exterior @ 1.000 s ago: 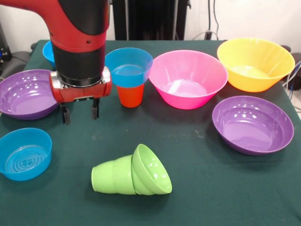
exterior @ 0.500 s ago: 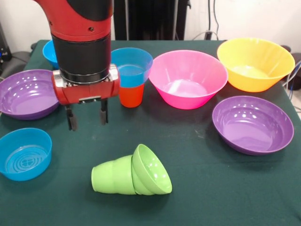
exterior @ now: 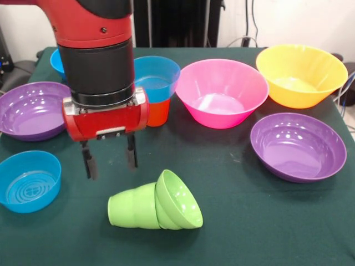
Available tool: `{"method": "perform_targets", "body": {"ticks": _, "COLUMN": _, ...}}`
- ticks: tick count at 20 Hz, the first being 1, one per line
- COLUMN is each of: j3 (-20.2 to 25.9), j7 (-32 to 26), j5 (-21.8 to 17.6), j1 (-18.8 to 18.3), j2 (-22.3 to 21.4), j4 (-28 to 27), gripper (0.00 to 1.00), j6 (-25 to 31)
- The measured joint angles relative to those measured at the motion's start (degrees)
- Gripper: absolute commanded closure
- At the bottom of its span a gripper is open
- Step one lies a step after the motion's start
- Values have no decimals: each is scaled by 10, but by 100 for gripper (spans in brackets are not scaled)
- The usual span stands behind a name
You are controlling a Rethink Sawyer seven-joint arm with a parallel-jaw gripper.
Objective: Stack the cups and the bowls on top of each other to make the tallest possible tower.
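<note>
My gripper (exterior: 110, 162) is open and empty, hanging just above and behind the lime green cup (exterior: 132, 207). That cup lies on its side on the green cloth, with the small lime green bowl (exterior: 178, 200) jammed onto its mouth end. Behind my arm an orange cup (exterior: 158, 111) stands upright with a blue bowl (exterior: 156, 76) resting on it. The pink bowl (exterior: 221, 91) sits right of that, and the yellow-orange bowl (exterior: 301, 73) at the far right.
A purple bowl (exterior: 297, 146) sits at the right and another purple bowl (exterior: 30, 110) at the left. A blue bowl (exterior: 28, 180) is at the near left, and another blue bowl (exterior: 56, 60) is partly hidden behind my arm.
My gripper has moved toward the camera and up, from beside the orange cup to just over the lying green cup. Nothing on the table has moved.
</note>
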Motion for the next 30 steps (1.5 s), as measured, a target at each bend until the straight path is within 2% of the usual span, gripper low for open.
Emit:
{"method": "perform_targets", "body": {"ticks": 7, "j3": 52, "j7": 0, "j5": -3, "j1": -36, "j2": 13, "j4": 0, "gripper": 0, "j6": -72}}
{"method": "perform_targets", "body": {"ticks": 17, "j3": 126, "j7": 0, "j5": -13, "j1": -76, "j2": 57, "j4": 0, "gripper": 0, "j6": -75}}
{"method": "perform_targets", "body": {"ticks": 24, "j3": 152, "j7": 0, "j5": -36, "j1": -87, "j2": 79, "j4": 4, "gripper": 0, "j6": -80}}
{"method": "perform_targets", "body": {"ticks": 30, "j3": 173, "j7": 0, "j5": -61, "j1": -95, "j2": 96, "j4": 17, "gripper": 0, "j6": -108}}
